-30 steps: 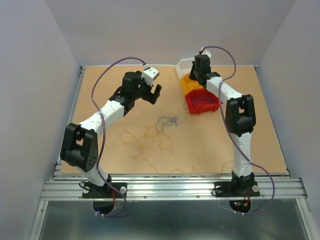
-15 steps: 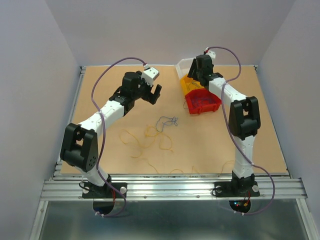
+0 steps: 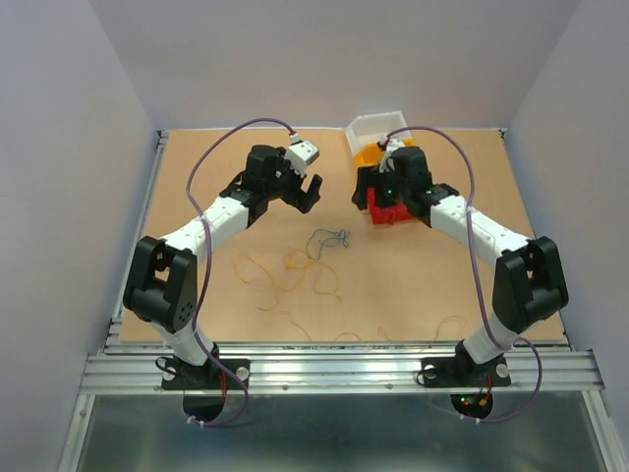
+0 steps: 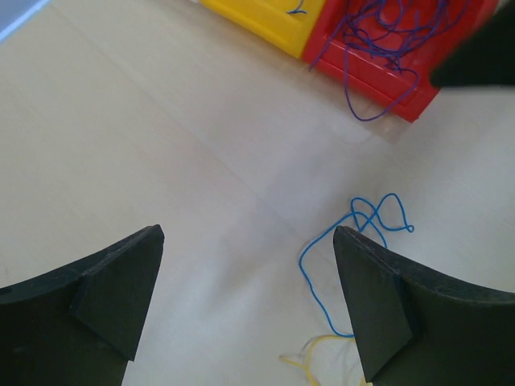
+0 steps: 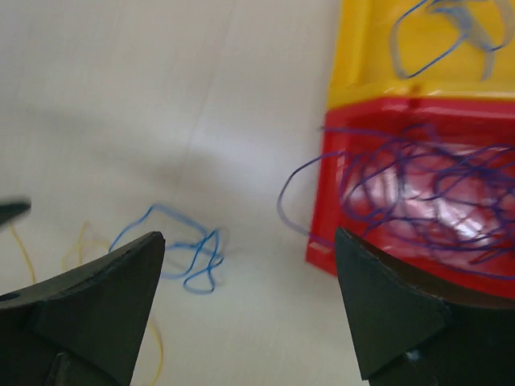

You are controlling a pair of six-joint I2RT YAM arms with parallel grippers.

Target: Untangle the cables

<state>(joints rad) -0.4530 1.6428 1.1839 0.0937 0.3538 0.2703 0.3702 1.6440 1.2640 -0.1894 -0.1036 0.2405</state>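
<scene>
Purple cable (image 5: pixel 418 193) lies sorted in the red bin (image 5: pixel 378 111) at the table's one o'clock. Blue cable (image 3: pixel 329 238) and yellow cables (image 3: pixel 295 262) are left loosely tangled mid-table, toward six. Left gripper (image 4: pixel 248 241) and right gripper (image 5: pixel 249 241) both stand spread, holding nothing

Thin loose wire on the board (image 3: pixel 329 239): plain blue.
Scattered thread-like wires (image 3: pixel 295 267): yellow-orange.
Tangled wire bundle (image 5: pixel 418 189): dark purple, against the red.
Square plastic bin under the bundle (image 5: pixel 378 111): bright red.
Adjoining plastic bin (image 5: pixel 358 56): yellow, blue strand inside.
Rearmost plastic bin (image 3: pixel 373 127): white.
Flat wooden tabletop (image 3: pixel 423 285): even tan, unpatterned.
Robot arms (image 3: pixel 211 221): white shells, black joints, lilac cables.
</scene>
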